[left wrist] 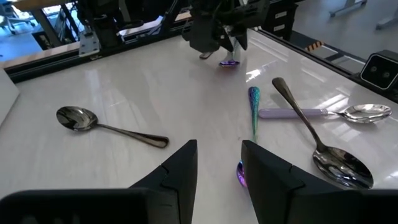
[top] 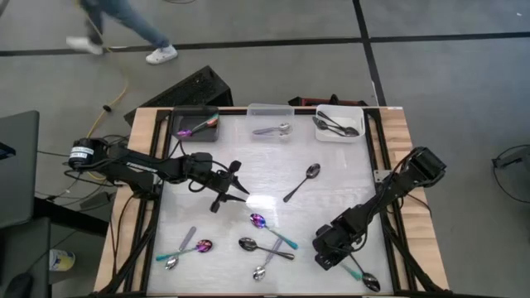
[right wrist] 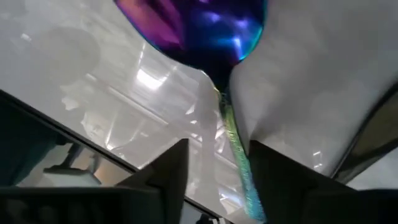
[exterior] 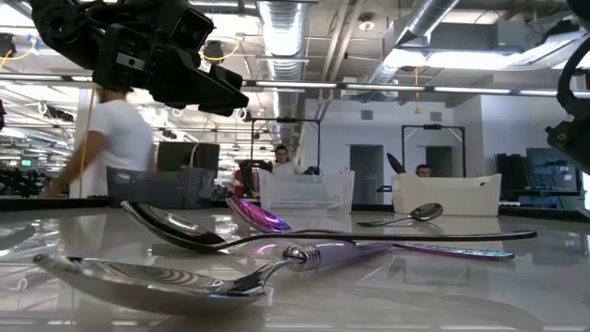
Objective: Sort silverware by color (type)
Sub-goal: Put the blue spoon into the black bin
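Observation:
Several spoons lie flat on the white tabletop. They include a dark spoon [top: 302,181], an iridescent one with a teal handle [top: 273,230], a dark one [top: 265,248], a silver one with a lilac handle [top: 265,263], and two more at near left [top: 186,250]. My left gripper [top: 238,189] [left wrist: 217,148] hovers open above the table's middle, and that iridescent spoon's bowl [left wrist: 239,175] lies just past its fingertips. My right gripper [top: 333,248] [right wrist: 219,148] is low at near right and open. Its fingers stand either side of the teal handle [right wrist: 231,140] of an iridescent spoon [top: 362,273].
Three bins stand along the far edge. The dark grey bin [top: 195,132] holds an iridescent spoon, the clear bin [top: 270,110] a silver one, and the white bin [top: 358,116] dark ones. Wooden table rims run down both sides. A person walks on the floor beyond the table [top: 124,25].

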### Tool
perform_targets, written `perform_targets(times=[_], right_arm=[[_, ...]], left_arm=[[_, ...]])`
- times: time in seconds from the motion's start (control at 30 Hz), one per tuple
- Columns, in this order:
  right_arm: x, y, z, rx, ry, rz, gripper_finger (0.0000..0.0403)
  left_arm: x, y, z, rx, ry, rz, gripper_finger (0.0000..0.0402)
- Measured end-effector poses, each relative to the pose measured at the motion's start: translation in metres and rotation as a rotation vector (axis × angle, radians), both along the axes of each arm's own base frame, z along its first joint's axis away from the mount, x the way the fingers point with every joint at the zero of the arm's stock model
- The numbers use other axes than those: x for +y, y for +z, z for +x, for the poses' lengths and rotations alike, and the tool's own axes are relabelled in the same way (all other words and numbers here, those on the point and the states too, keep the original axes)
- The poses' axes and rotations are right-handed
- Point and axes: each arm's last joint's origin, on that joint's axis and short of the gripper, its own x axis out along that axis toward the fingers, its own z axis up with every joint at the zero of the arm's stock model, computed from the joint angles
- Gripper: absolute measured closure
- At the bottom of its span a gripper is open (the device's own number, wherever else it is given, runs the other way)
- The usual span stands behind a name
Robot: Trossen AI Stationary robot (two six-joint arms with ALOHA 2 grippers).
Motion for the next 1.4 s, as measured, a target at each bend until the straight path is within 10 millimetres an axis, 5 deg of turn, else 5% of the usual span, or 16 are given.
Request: perform_targets(times=[0.3,0.57,1.07,1.4], right_arm=[[-0.014,-0.002,0.003,0.034,-0.041,-0.059,0.038],[-0.027,0.014,0.011,-0.08,-0.072,-0.116,0.0365],[-0.076,0.102,0.02,-0.516,-0.101,-0.49,0.0387],[-0.112,0.123,0.08,-1.052,0.055,-0.875,0.0387]], left_arm=[[0.0,-0.001,0.0,0.009,0.002,-0.007,0.029],[0.0,-0.003,-0.001,0.036,0.003,-0.008,0.029],[0.0,-0.006,-0.002,0.069,0.004,-0.013,0.029],[0.003,-0.004,0.014,-0.063,0.109,-0.218,0.029]])
